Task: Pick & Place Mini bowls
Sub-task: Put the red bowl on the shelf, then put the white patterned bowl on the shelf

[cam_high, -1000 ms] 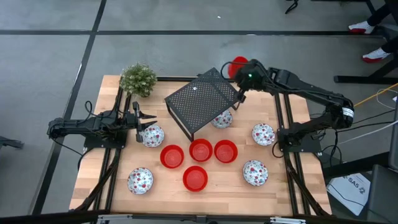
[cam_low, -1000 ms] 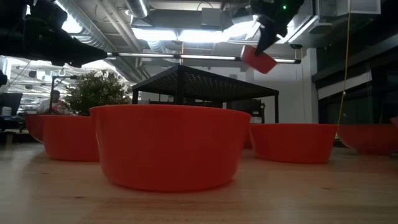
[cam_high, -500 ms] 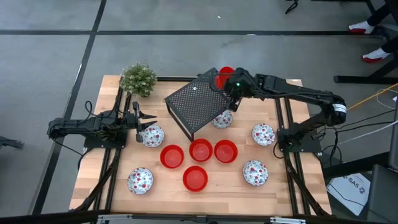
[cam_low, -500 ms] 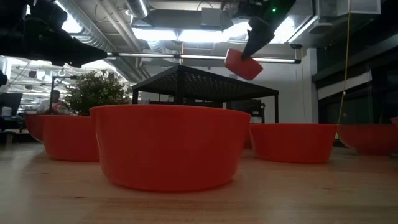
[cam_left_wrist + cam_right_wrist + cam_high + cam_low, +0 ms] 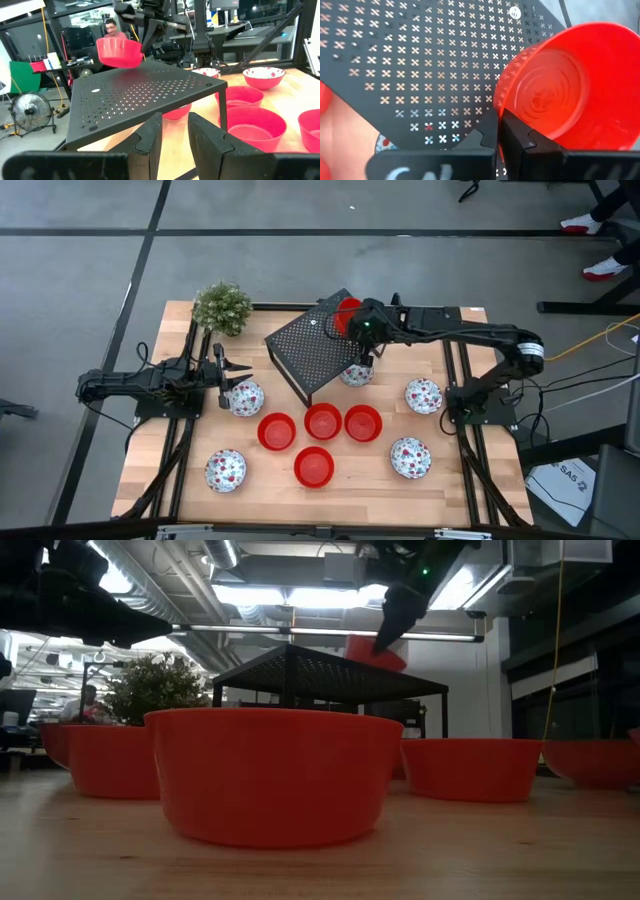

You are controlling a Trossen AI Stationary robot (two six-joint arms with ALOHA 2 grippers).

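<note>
High view: black rack (image 5: 318,348) at table centre, skewed, roomy enough on top for a bowl. Right gripper (image 5: 362,330) over its 2 o'clock corner, clamped on red bowl (image 5: 347,314), likely for setting down there. Rim pinched between fingertips (image 5: 507,131), bowl hanging tilted beyond them (above the perforated top). Left gripper (image 5: 222,370) at 9 o'clock, parked beside speckled bowl (image 5: 246,397), fingers narrowly parted, empty.
</note>
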